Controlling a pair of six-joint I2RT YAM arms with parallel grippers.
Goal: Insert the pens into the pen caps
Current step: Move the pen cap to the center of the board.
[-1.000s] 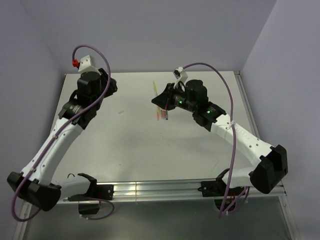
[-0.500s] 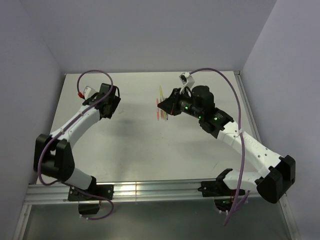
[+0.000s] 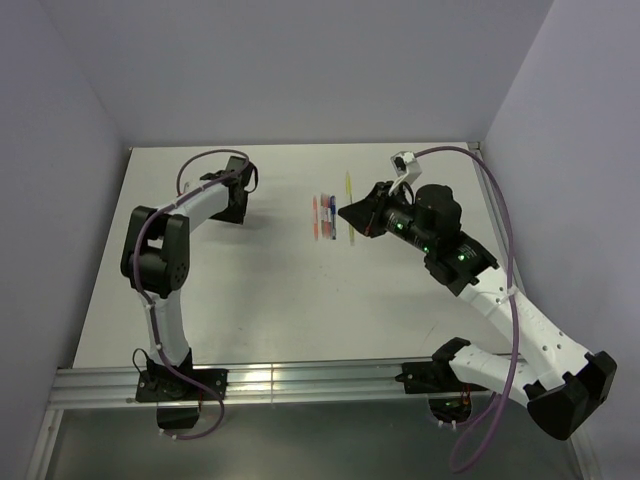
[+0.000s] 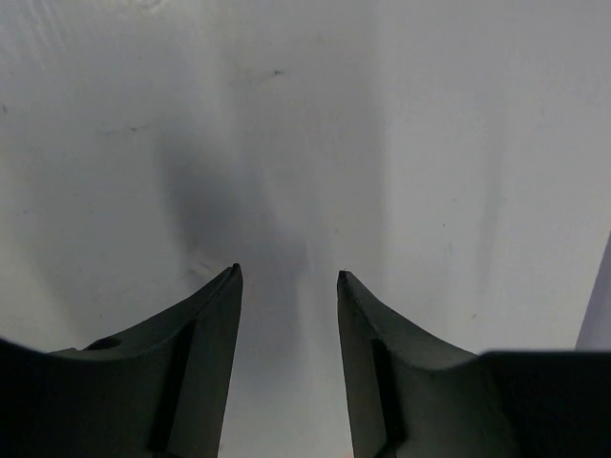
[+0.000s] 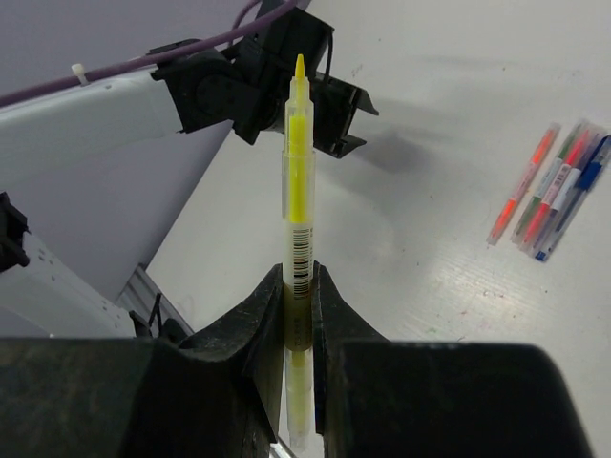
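Looking down on the pale bench (image 3: 280,300), you have both arms reaching over its far half. The left arm (image 3: 160,270) rises from the lower left of the top view, folds at its elbow and ends in the upper left. The right arm (image 3: 490,300) runs from the lower right up toward the middle.

Your left pincer (image 4: 289,273) is released. Its two dark fingers (image 4: 205,363) stand apart over bare bench with nothing between them, a soft shadow lying just beyond the tips.

Your right pincer (image 5: 298,277) is clenched on a yellow pen (image 5: 298,162). It grips the clear barrel just below the barcode label (image 5: 300,250), and the yellow tip points to the top of the right wrist frame, in line with the left arm's dark end in the background. From above, this pen shows as a thin yellow line just above centre, off the bench.

The other pens (image 3: 325,215) lie side by side on the bench, just left of the right pincer in the top view and at the right edge of the right wrist frame. Orange, red and blue are among them. Whether any wears a cap is too small to tell.
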